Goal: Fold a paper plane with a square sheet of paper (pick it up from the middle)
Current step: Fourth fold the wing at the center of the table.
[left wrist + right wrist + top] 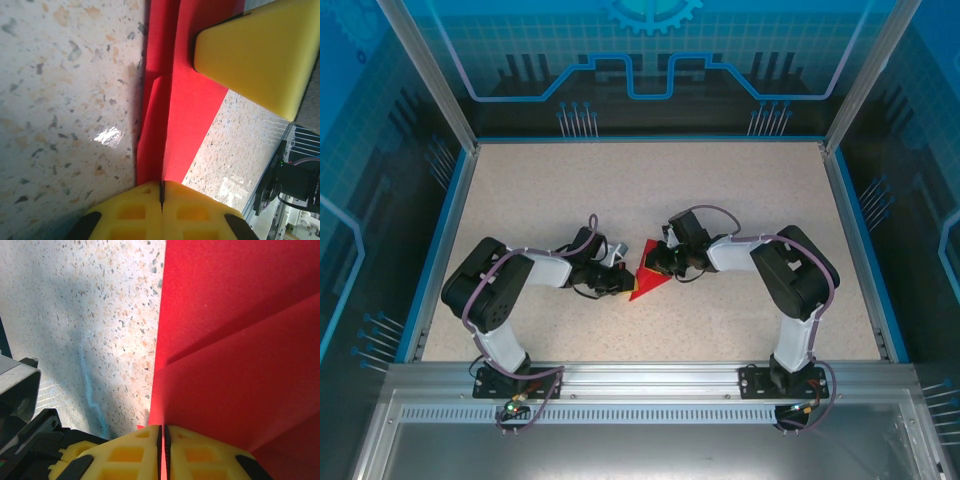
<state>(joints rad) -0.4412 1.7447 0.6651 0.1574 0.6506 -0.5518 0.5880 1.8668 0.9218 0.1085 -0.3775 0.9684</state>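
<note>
Red paper (pixel 235 330) cut off at top, right edges.

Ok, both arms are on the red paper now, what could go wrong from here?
Tearing: the left gripper is shut and the right gripper still part open on the thin red folded paper sheet, so pulling apart once both are shut could rip it. Collision: the right gripper's yellow finger sits close by the left one. Misfold: the layers look loosely creased and might shift.
</note>
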